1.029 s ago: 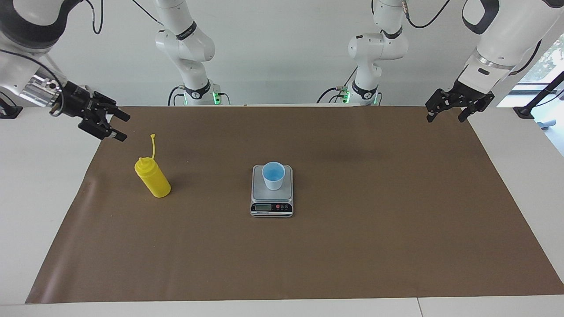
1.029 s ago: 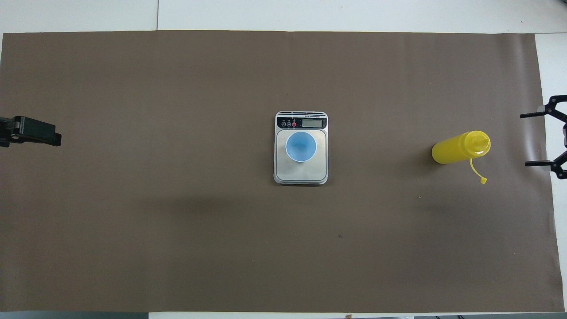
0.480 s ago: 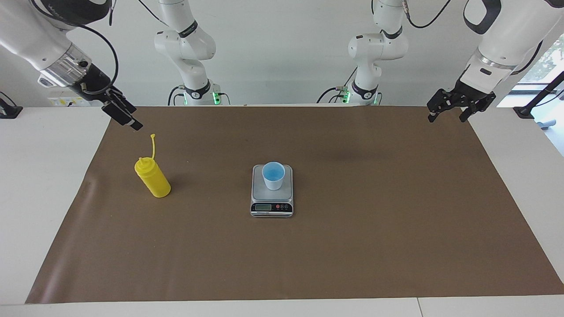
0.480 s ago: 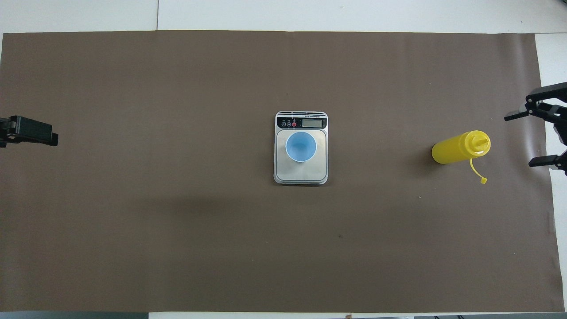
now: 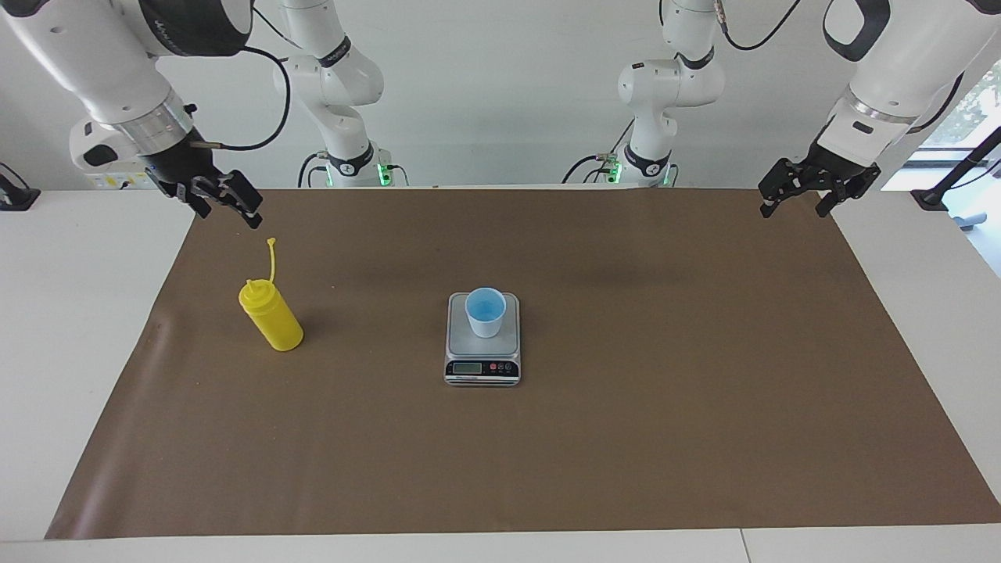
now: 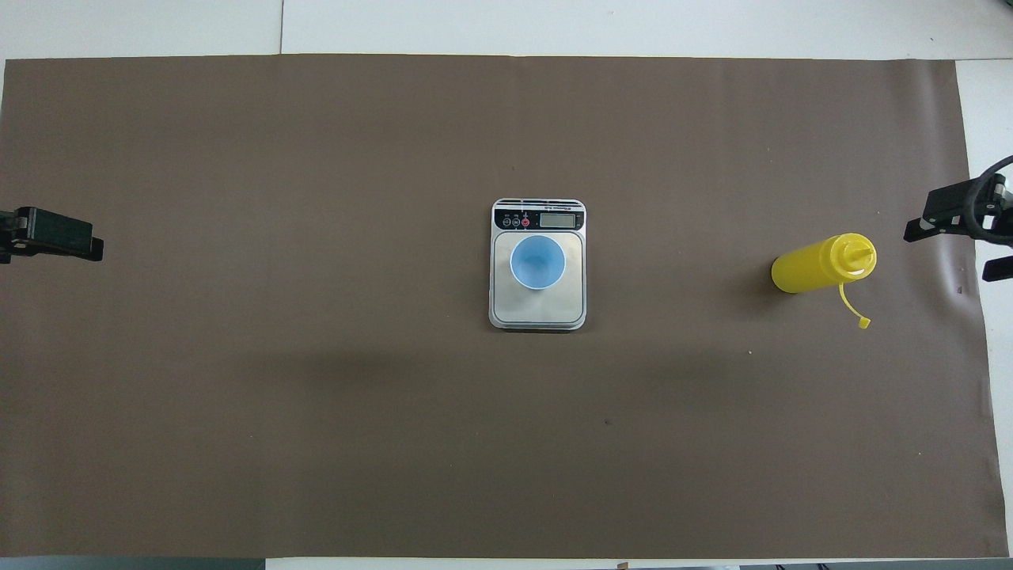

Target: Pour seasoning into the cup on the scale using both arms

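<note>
The yellow seasoning bottle [image 5: 271, 317] stands upright on the brown mat toward the right arm's end, its cap strap sticking up; it also shows in the overhead view [image 6: 819, 264]. The light blue cup [image 5: 486, 311] [image 6: 537, 261] stands on the scale [image 5: 482, 369] [image 6: 538, 313] at the mat's middle. My right gripper [image 5: 228, 211] [image 6: 954, 249] is open and empty, in the air over the mat's edge, beside the bottle and clear of it. My left gripper [image 5: 794, 205] [image 6: 55, 241] is open and empty and waits over the mat's edge at the left arm's end.
A brown mat [image 5: 626, 438] covers most of the white table. Two further white arms [image 5: 336, 86] stand at the robots' edge of the table.
My right arm has swung its wrist to point downward, and its gripper has shifted a little inward over the mat's edge near the bottle. The left gripper has barely moved.
</note>
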Robot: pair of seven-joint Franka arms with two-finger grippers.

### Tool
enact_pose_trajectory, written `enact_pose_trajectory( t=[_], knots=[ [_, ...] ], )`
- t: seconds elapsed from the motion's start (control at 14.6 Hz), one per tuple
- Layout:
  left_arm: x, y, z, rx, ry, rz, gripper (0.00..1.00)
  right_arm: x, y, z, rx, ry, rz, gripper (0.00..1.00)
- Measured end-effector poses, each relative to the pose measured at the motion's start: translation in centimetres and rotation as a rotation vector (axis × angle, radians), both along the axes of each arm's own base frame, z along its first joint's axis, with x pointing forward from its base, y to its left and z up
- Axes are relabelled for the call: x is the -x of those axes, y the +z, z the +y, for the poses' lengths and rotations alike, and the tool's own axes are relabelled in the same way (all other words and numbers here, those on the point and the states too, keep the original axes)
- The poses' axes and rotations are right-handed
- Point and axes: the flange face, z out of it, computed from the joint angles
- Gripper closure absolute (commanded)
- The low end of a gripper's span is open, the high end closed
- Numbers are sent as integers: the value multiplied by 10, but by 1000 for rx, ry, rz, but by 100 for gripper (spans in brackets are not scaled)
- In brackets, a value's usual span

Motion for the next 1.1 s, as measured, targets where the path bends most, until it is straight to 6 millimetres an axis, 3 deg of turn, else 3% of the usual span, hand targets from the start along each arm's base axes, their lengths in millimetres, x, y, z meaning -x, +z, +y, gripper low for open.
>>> enact_pose_trajectory(
  t=[0.27,0.75,1.1],
  knots=[
    [-1,-2,7,0,9,-1,0,-2,5,15,34,64,-14,0],
    [-1,-4,11,0,-1,-1,0,-9,-11,-4,33,32,17,0],
    [-1,-4,12,0,1,0,0,-9,-9,-3,34,35,13,0]
  ],
)
